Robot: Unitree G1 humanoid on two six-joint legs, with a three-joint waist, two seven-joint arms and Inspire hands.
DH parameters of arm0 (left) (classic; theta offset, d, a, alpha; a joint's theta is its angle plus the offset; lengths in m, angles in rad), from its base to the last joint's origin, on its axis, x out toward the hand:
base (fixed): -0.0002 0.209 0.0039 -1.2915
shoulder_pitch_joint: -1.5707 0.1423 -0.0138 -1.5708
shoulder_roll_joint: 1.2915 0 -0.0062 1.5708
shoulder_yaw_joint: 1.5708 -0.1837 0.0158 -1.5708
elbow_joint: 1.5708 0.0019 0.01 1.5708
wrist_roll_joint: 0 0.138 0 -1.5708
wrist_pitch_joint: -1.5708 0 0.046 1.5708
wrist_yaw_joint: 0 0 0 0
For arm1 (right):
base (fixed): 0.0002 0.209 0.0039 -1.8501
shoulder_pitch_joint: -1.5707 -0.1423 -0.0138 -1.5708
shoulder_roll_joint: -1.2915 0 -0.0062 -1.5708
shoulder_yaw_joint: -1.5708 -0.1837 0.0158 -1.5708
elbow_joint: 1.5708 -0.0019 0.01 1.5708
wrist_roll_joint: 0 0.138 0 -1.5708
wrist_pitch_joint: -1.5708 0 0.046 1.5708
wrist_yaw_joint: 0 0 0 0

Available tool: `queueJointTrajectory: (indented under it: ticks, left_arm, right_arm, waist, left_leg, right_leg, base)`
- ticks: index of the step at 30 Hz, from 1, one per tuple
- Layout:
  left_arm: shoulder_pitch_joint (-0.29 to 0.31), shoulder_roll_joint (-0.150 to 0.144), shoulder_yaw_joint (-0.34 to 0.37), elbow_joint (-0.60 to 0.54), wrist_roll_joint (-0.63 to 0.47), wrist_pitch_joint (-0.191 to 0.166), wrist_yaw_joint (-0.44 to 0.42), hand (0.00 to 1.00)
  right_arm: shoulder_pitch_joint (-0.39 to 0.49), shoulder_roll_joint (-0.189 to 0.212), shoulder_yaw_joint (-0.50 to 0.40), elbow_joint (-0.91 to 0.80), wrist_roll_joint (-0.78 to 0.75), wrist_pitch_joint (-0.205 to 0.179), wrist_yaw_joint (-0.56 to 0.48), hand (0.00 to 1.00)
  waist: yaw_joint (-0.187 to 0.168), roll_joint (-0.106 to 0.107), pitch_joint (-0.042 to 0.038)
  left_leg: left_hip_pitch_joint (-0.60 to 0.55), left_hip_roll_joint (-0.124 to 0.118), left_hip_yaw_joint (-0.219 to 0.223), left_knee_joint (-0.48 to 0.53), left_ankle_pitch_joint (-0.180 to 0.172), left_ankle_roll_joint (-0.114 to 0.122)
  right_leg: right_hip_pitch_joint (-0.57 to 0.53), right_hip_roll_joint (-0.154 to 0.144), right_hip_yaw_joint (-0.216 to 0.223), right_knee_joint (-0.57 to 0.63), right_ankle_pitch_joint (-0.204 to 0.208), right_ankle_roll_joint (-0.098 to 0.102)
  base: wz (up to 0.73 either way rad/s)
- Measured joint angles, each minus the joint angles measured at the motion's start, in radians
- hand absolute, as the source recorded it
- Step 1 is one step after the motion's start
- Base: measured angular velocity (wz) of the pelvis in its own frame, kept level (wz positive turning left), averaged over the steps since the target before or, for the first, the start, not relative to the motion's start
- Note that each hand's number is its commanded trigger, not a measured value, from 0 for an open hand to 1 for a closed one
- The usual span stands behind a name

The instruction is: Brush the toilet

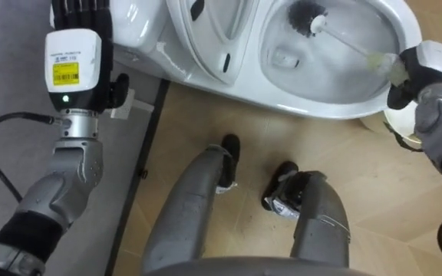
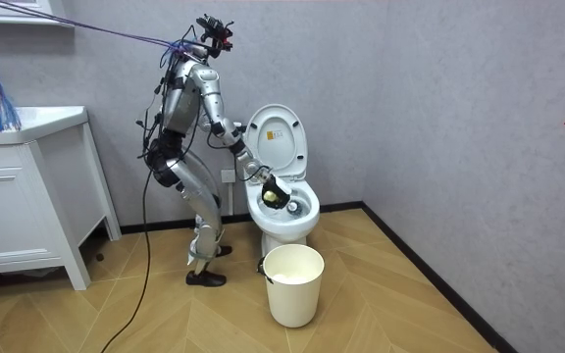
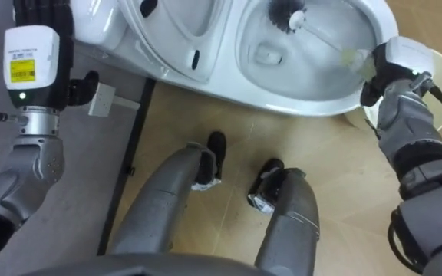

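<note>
Both arms reach forward; right hand [image 1: 424, 69] fingers curled round brush [image 1: 307, 17] (left hand [image 1: 81, 14] straight-fingered).

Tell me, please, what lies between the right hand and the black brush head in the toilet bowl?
Only the brush's pale shaft, crossing the bowl's inner wall from right hand to brush head; the left eye view shows it.

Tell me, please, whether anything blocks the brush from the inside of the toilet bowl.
Nothing visible does. The seat is raised, and the brush already has its head inside the bowl, its handle gripped by the right hand at the rim. The left hand is raised off to the side.
</note>
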Motion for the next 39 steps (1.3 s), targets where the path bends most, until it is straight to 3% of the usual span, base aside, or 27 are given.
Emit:
queueJointTrajectory:
  ticks: [2,4,9,10,12,13,17,20,22,23,24,25,27,30,35,36,38,39]
  left_arm:
    - [-0.002,0.000,-0.011,0.003,-0.005,0.000,-0.009,0.00]
    - [0.003,0.000,-0.018,0.002,-0.009,-0.003,-0.012,0.00]
    - [0.028,0.003,-0.003,0.001,-0.051,-0.023,0.005,0.00]
    - [0.034,0.003,-0.004,-0.001,-0.075,-0.031,0.008,0.00]
    - [0.042,0.004,-0.004,0.000,-0.104,-0.043,0.011,0.00]
    - [0.044,0.004,-0.005,0.000,-0.125,-0.047,0.015,0.00]
    - [0.044,0.016,-0.013,0.009,-0.142,-0.052,0.021,0.00]
    - [0.036,0.035,-0.018,0.007,-0.146,-0.060,0.032,0.00]
    - [0.036,0.045,-0.018,0.003,-0.137,-0.063,0.044,0.00]
    - [0.037,0.050,-0.017,0.003,-0.134,-0.065,0.047,0.00]
    - [0.041,0.056,0.000,-0.001,-0.113,-0.066,0.061,0.00]
    - [0.054,0.057,0.026,-0.016,-0.093,-0.068,0.065,0.00]
    - [0.064,0.060,0.036,-0.033,-0.087,-0.065,0.070,0.00]
    - [0.064,0.059,0.041,-0.038,-0.078,-0.054,0.071,0.00]
    - [0.047,0.056,0.030,-0.038,-0.067,-0.029,0.033,0.00]
    - [0.034,0.054,0.011,-0.036,-0.070,-0.018,0.017,0.00]
    - [0.032,0.048,-0.007,-0.034,-0.070,-0.009,-0.002,0.00]
    - [0.036,0.039,-0.017,-0.032,-0.071,-0.009,-0.009,0.00]
  right_arm:
    - [0.025,0.002,0.054,-0.053,-0.086,0.023,0.018,1.00]
    - [0.063,0.004,0.074,-0.116,-0.170,0.083,0.053,1.00]
    - [0.154,-0.006,0.073,-0.334,-0.225,0.170,0.132,1.00]
    - [0.180,-0.006,0.073,-0.378,-0.254,0.190,0.143,1.00]
    - [0.202,-0.005,0.072,-0.418,-0.272,0.209,0.165,1.00]
    - [0.202,-0.004,0.071,-0.423,-0.274,0.209,0.174,1.00]
    - [0.175,-0.008,0.077,-0.373,-0.233,0.204,0.175,1.00]
    - [0.092,-0.018,0.098,-0.217,-0.043,0.149,0.140,1.00]
    - [0.039,-0.020,0.091,-0.110,0.115,0.084,0.119,1.00]
    - [0.025,-0.020,0.086,-0.091,0.146,0.069,0.116,1.00]
    - [0.000,-0.023,0.051,-0.072,0.191,0.043,0.112,1.00]
    - [-0.030,-0.028,0.008,-0.047,0.219,0.014,0.108,1.00]
    - [-0.083,-0.046,-0.004,0.012,0.222,-0.006,0.102,1.00]
    - [-0.087,-0.067,-0.004,0.019,0.145,-0.015,0.099,1.00]
    - [-0.009,-0.063,-0.011,-0.126,-0.042,0.013,0.098,1.00]
    - [0.027,-0.063,0.010,-0.193,-0.099,0.025,0.102,1.00]
    - [0.082,-0.060,0.051,-0.292,-0.177,0.037,0.126,1.00]
    - [0.124,-0.047,0.063,-0.334,-0.228,0.081,0.144,1.00]
  waist:
    - [0.019,0.021,-0.0020]
    - [0.030,0.034,-0.0041]
    - [0.036,0.043,-0.0089]
    - [0.034,0.049,-0.0142]
    - [0.028,0.053,-0.0168]
    - [0.029,0.054,-0.0172]
    - [0.036,0.055,-0.0169]
    - [0.042,0.044,-0.0108]
    - [0.020,0.016,0.0033]
    - [0.016,0.008,0.0068]
    - [0.009,-0.017,0.0103]
    - [-0.004,-0.029,0.0104]
    - [-0.023,-0.049,0.0101]
    - [-0.040,-0.071,0.0092]
    - [-0.034,-0.060,0.0060]
    - [-0.019,-0.049,0.0063]
    - [0.003,-0.020,-0.0009]
    - [0.016,0.000,-0.0042]
  left_leg:
    - [0.005,0.011,-0.005,-0.004,0.000,-0.001]
    - [0.006,0.018,0.000,-0.013,0.000,-0.001]
    - [0.006,0.042,-0.003,-0.021,-0.004,-0.013]
    - [0.007,0.043,-0.011,-0.022,-0.005,-0.018]
    - [0.014,0.048,-0.020,-0.027,-0.007,-0.025]
    - [0.019,0.058,-0.022,-0.026,-0.009,-0.029]
    - [0.029,0.058,-0.022,-0.036,-0.009,-0.036]
    - [0.030,0.056,-0.014,-0.046,-0.007,-0.039]
    - [0.024,0.034,0.001,-0.051,-0.002,-0.035]
    - [0.021,0.027,0.004,-0.049,-0.002,-0.034]
    - [0.006,0.019,0.013,-0.048,0.000,-0.032]
    - [-0.008,0.016,0.017,-0.036,0.004,-0.028]
    - [-0.012,0.006,0.019,-0.033,0.008,-0.025]
    - [-0.001,0.010,0.021,-0.022,0.009,-0.022]
    - [0.014,0.022,0.013,-0.018,0.001,-0.011]
    - [0.024,0.030,0.013,-0.018,0.001,-0.011]
    - [0.033,0.040,0.012,-0.021,-0.002,-0.009]
    - [0.041,0.040,0.010,-0.029,-0.002,-0.010]
  right_leg:
    - [0.014,0.018,-0.004,-0.027,0.011,0.000]
    - [0.013,0.026,-0.002,-0.042,0.017,0.005]
    - [0.025,0.059,-0.006,-0.084,0.034,-0.011]
    - [0.037,0.069,-0.018,-0.101,0.037,-0.014]
    - [0.054,0.080,-0.028,-0.120,0.039,-0.018]
    - [0.061,0.087,-0.029,-0.128,0.041,-0.021]
    - [0.071,0.095,-0.027,-0.138,0.042,-0.024]
    - [0.060,0.087,-0.021,-0.128,0.038,-0.027]
    - [0.027,0.050,-0.004,-0.071,0.013,-0.023]
    - [0.016,0.041,0.003,-0.055,0.007,-0.021]
    - [-0.014,0.028,0.015,-0.033,0.000,-0.024]
    - [-0.032,0.020,0.015,-0.017,-0.002,-0.024]
    - [-0.040,0.009,0.018,-0.003,-0.007,-0.021]
    - [-0.015,0.009,0.010,-0.009,-0.009,-0.017]
    - [0.012,0.021,0.001,-0.026,0.003,-0.006]
    - [0.025,0.032,0.001,-0.042,0.012,-0.002]
    - [0.042,0.048,0.000,-0.068,0.023,0.007]
    - [0.051,0.052,0.000,-0.082,0.031,0.008]
  base:
    - [-0.14]
    - [-0.11]
    - [-0.11]
    - [0.00]
    - [0.03]
    - [0.00]
    - [-0.02]
    - [0.03]
    - [0.19]
    - [0.15]
    - [0.07]
    - [0.06]
    - [0.14]
    - [0.04]
    - [-0.09]
    - [-0.18]
    - [-0.20]
    - [-0.07]
